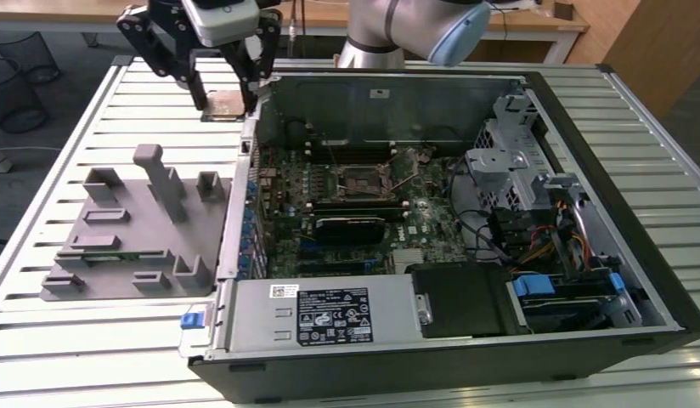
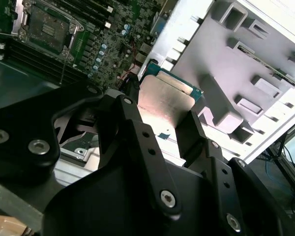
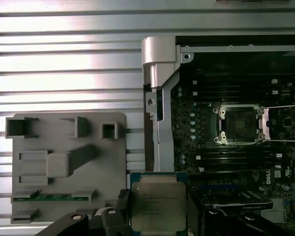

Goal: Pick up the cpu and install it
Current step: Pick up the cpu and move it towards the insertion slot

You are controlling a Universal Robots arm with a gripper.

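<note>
My gripper (image 1: 225,100) is shut on the cpu (image 1: 225,105), a flat square chip with a silver-grey metal top, one black finger on each of two opposite edges. It hangs in the air over the slatted table, just outside the open computer case's back corner at the exterior view's left. Both wrist views show the cpu (image 3: 158,205) (image 2: 164,101) level between the fingers (image 3: 122,209). The open socket (image 1: 365,180) (image 3: 238,124) (image 2: 46,27) lies on the motherboard inside the case, its metal frame flipped back, well apart from the chip.
A grey plastic tray (image 1: 123,242) with upright blocks lies on the table (image 1: 89,331) at the exterior view's left of the case. The case wall (image 1: 251,144) stands between the gripper and the motherboard. Drive cages and cables (image 1: 532,221) crowd the exterior view's right side.
</note>
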